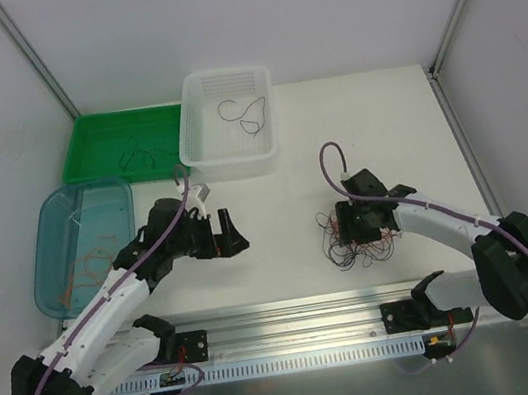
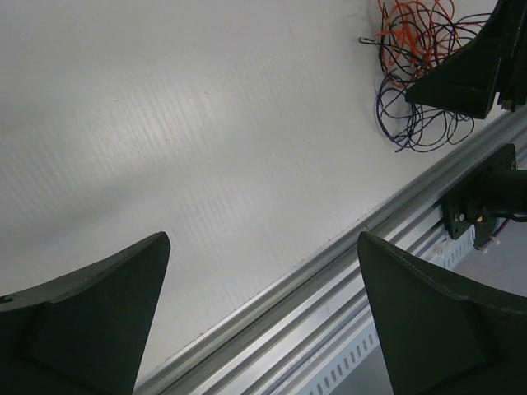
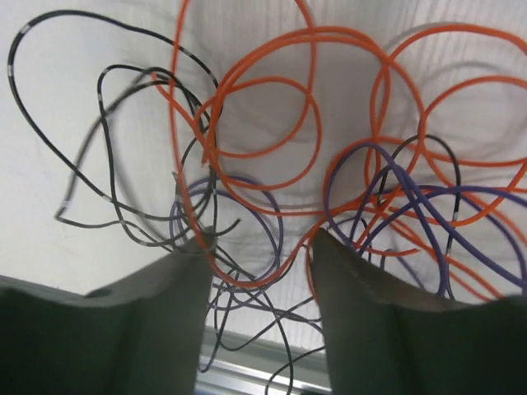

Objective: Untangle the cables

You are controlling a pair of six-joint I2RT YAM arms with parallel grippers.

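A tangle of thin orange, purple and black cables (image 1: 353,241) lies on the white table at right of centre. My right gripper (image 1: 362,227) is down in the tangle; in the right wrist view it (image 3: 259,243) is open, with orange (image 3: 263,123), purple (image 3: 239,247) and black (image 3: 90,148) loops passing between and over its fingers. My left gripper (image 1: 231,231) is open and empty over bare table left of centre; in its wrist view (image 2: 263,243) the tangle (image 2: 416,66) shows far at the upper right.
A white basket (image 1: 229,122) at the back holds a couple of dark cables (image 1: 248,111). A green tray (image 1: 119,146) with dark strands and a blue bin (image 1: 82,243) with reddish strands stand at left. An aluminium rail (image 1: 302,305) runs along the near edge.
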